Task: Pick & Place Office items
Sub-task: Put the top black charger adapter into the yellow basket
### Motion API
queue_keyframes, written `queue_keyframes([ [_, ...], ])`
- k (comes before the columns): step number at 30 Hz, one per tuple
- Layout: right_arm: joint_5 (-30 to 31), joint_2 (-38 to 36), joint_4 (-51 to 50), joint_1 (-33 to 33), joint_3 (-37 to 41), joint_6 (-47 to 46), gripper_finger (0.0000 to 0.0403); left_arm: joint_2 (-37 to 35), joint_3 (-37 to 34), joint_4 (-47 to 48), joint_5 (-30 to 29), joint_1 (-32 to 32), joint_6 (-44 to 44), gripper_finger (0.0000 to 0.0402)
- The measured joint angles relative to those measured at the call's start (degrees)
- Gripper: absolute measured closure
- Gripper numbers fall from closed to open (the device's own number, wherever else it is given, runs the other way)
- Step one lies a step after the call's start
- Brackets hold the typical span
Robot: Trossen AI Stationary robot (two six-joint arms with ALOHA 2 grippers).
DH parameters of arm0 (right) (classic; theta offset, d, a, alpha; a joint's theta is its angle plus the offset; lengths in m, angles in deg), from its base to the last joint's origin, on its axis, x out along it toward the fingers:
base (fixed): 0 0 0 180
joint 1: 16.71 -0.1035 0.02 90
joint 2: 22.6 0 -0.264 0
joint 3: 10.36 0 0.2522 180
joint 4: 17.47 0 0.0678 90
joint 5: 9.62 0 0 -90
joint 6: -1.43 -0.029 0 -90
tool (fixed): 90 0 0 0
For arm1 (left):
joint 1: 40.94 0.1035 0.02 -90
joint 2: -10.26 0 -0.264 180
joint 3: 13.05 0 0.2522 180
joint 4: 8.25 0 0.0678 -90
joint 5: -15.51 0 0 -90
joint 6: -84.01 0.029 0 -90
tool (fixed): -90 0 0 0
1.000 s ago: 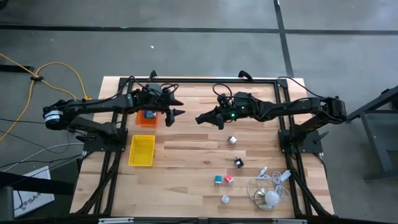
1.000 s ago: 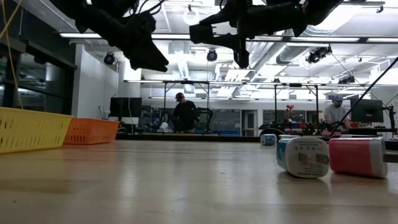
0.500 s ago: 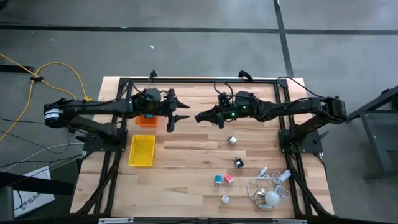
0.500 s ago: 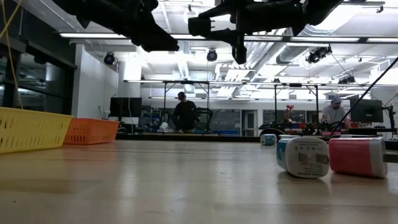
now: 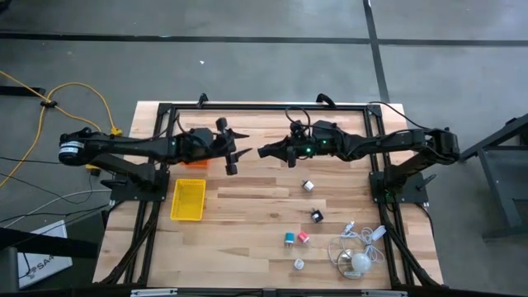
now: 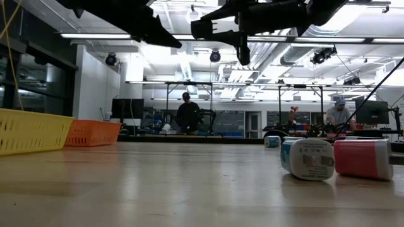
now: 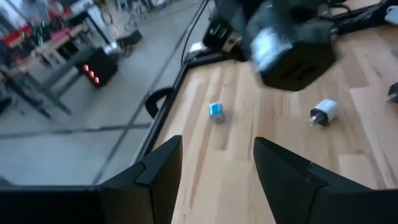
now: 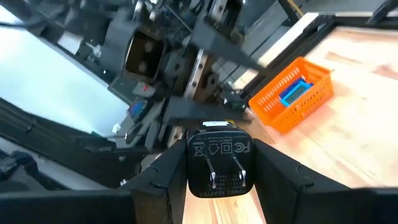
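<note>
Early in the job, by the look of it. One blue item [image 8: 294, 93] lies in the orange tray [image 8: 292, 99]; the yellow tray [image 5: 188, 200] looks empty from above.

Right end effector [image 5: 262, 152] is raised over the middle of the bench [image 5: 256, 214], clamped on a black plug adapter [image 8: 217, 159], prongs facing its wrist camera. It sits at about 3 o'clock from the orange tray, well apart from it. My read: this piece is next to be dropped, probably in the orange tray.

Left end effector [image 5: 238, 150] hovers just beside the right one, tips facing it, jaws partly open, nothing between them.

Still loose on the bench, from the high view:
- white block [image 5: 308, 186], 5 o'clock of the right end effector
- small black clip [image 5: 318, 215], farther toward 6
- teal block [image 5: 289, 239] and pink block [image 5: 303, 238], side by side
- small white bit [image 5: 299, 264], near the 6 o'clock edge
- a blue block [image 7: 216, 111] near the frame rail in the left wrist view; hard to match from overhead

So at least five or six pieces remain.

White cable bundle [image 5: 356, 247] with its round piece sits at the 5 o'clock corner, near the loose blocks.

Surface: pale wood planks, black frame rail around it. Floor is grey concrete; a yellow cable [image 5: 74, 95] loops off at 10 o'clock. Beyond the bench: an open workshop, strip lights, and a person [image 6: 186, 116] standing at far benches.
</note>
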Motion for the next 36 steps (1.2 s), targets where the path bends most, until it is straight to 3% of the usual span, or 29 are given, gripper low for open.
queue_keyframes([
  [9,-0.3,0.0,2.9,1.2,0.0,-1.7,0.0263,0.0,0.0,-5.7,-1.5,-4.2,6.0,0.0204],
  [21,-1.7,0.0,4.0,1.5,0.0,-2.2,0.0263,0.0,0.0,-6.8,-2.8,-4.8,9.5,0.0136],
  [36,-2.5,0.0,7.4,1.5,0.0,-3.7,0.0263,2.8,0.0,-13.8,-0.9,-4.8,14.1,0.0132],
])
